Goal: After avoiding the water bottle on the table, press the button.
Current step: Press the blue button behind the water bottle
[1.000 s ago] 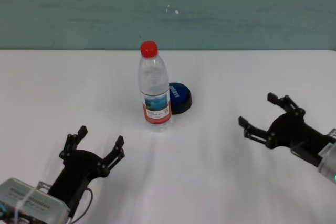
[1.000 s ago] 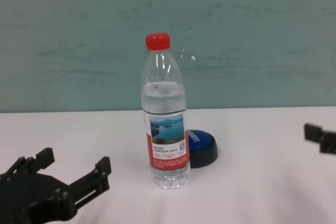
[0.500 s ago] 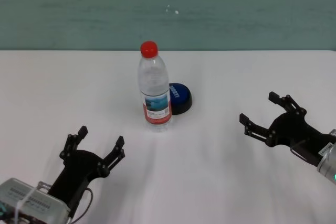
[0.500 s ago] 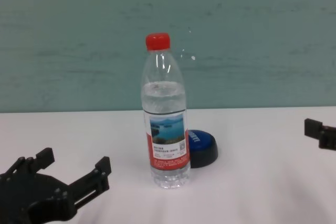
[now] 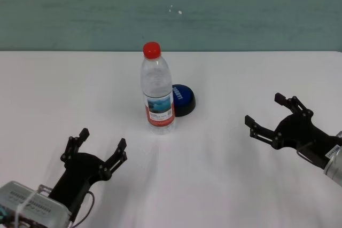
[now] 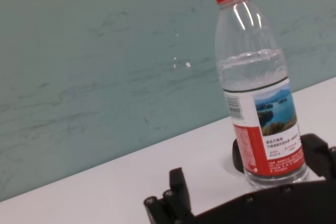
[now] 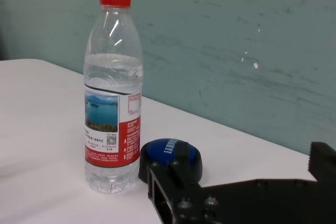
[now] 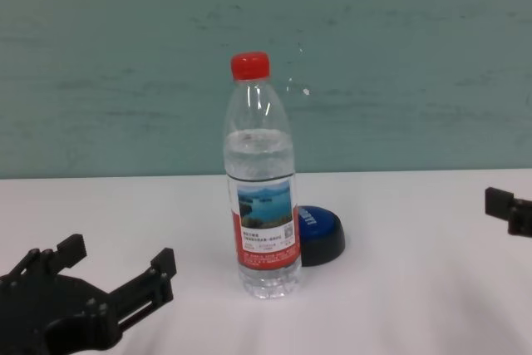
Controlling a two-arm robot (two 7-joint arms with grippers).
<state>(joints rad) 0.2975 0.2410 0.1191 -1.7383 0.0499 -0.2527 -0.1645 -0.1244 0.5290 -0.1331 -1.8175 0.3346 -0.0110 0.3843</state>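
Reaching the button (image 5: 183, 99) cleanly means the open right tool (image 5: 265, 117) should swing behind the water bottle (image 5: 157, 90); the open left tool (image 5: 101, 149) sits nearer the bottle's front.

Clear glossy plastic water bottle (image 5: 157, 93), smooth matt white table (image 5: 224, 174), glossy blue button (image 5: 182, 97)

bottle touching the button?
Cannot tell. In the right wrist view the water bottle and the blue button sit side by side with bases nearly meeting; no clear gap or contact shows. In the head and chest views the bottle overlaps the button.
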